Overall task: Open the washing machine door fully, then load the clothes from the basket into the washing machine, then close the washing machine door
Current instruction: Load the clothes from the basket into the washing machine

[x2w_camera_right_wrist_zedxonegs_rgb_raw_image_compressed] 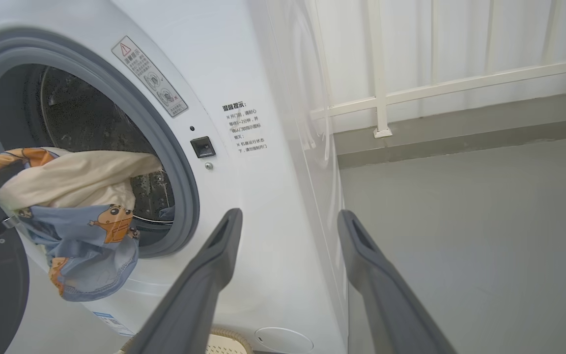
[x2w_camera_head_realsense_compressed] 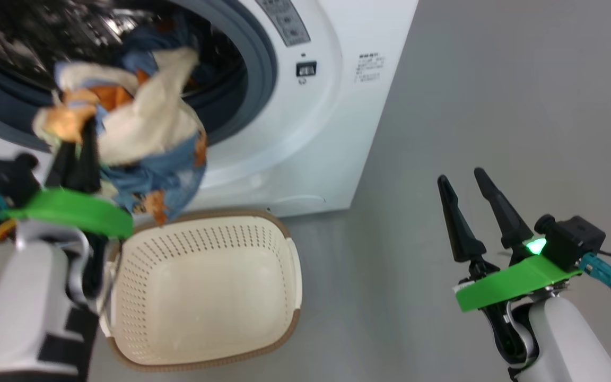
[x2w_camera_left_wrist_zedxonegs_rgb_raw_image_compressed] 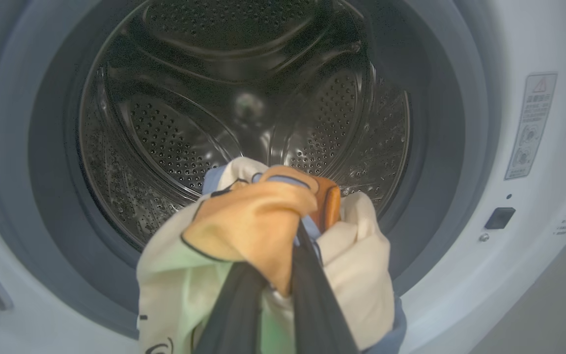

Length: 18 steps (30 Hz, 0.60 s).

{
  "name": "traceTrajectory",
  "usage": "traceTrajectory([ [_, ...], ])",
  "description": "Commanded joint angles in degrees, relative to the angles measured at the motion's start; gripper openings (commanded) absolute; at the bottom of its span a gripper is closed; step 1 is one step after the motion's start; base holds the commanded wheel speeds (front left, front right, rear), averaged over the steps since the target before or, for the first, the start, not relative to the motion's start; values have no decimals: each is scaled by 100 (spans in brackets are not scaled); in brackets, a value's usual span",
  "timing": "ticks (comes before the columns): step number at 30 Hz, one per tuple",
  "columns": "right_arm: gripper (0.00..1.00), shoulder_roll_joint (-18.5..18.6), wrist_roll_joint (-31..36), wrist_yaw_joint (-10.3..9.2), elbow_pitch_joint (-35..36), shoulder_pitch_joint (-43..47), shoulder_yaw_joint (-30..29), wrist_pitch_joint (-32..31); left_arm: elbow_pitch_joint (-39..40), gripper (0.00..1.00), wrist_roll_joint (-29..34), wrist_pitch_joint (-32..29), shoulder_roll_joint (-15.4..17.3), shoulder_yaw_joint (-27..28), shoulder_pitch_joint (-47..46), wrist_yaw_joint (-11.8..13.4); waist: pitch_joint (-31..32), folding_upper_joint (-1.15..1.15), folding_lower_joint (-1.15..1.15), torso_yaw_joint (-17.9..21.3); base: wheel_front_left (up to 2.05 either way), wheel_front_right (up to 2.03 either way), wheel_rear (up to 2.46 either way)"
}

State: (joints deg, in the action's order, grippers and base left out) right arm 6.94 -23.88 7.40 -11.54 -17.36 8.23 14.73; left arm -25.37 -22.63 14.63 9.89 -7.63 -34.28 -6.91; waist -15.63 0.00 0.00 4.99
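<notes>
Cream plastic basket (x2w_camera_head_realsense_compressed: 199,297) sits empty; above it the left gripper (x2w_camera_head_realsense_compressed: 78,151) clamps the bunched clothes (x2w_camera_head_realsense_compressed: 146,127) at the washing machine (x2w_camera_head_realsense_compressed: 337,106) mouth, right gripper (x2w_camera_head_realsense_compressed: 460,176) spread, idle. Loading is the step in hand; next, likely, push deeper into the steel drum (x2w_camera_left_wrist_zedxonegs_rgb_raw_image_compressed: 243,108), then release.

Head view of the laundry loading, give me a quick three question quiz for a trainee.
1. True or false: the right gripper is open and holds nothing.
2. The left gripper is: A open; B shut on the clothes; C shut on nothing.
3. What stands on the floor in front of the washing machine?
Key: 1 true; 2 B; 3 the basket.
</notes>
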Motion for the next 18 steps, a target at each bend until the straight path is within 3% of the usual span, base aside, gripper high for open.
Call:
traceTrajectory([
  [1,100,-42,57,9,191,-148,141,27,-71,0,-69,37,257,179,-444,-30,-499,0,0,238,0,0,0],
  [10,100,-246,162,9,342,-483,264,27,-1008,0,-293,37,570,385,-2001,-55,-1372,0,0,704,0,0,0],
  [18,100,-360,173,9,435,-678,348,27,-1458,0,-228,37,888,204,-3014,-57,-1952,0,0,1047,0,0,0],
])
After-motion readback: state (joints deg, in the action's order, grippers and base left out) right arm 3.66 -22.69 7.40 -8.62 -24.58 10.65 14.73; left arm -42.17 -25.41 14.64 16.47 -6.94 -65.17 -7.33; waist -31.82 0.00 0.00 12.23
